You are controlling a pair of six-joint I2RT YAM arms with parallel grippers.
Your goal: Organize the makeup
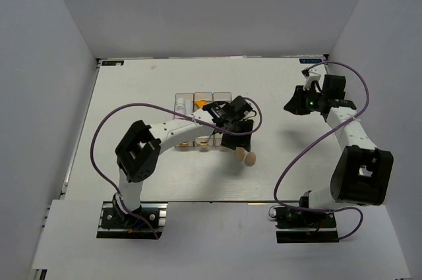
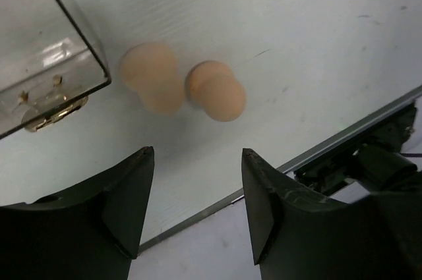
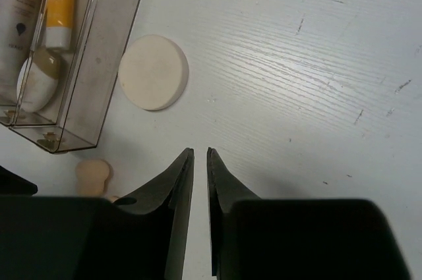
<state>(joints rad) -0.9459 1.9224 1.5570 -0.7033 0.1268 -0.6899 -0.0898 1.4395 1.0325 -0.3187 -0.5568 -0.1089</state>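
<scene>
Two tan egg-shaped sponges point(image 2: 151, 82) point(image 2: 217, 92) lie side by side on the table just beyond my open, empty left gripper point(image 2: 198, 153). From above they show point(image 1: 244, 157) right below that gripper point(image 1: 234, 132). The cream round puff point(image 3: 153, 72) lies flat beside the rightmost clear bin point(image 3: 99, 62). The orange tube point(image 3: 62, 3), a white tube point(image 3: 23, 10) and the white oval compact point(image 3: 39, 82) sit in the other bins. My right gripper point(image 3: 200, 151) is shut, empty, and raised at the far right point(image 1: 293, 105). No sponge lies there.
The three clear bins point(image 1: 204, 95) stand side by side mid-table, partly covered by the left arm. A corner of one bin point(image 2: 99, 62) is close to the left fingers. The table's near edge point(image 2: 316, 148) runs in front of the sponges.
</scene>
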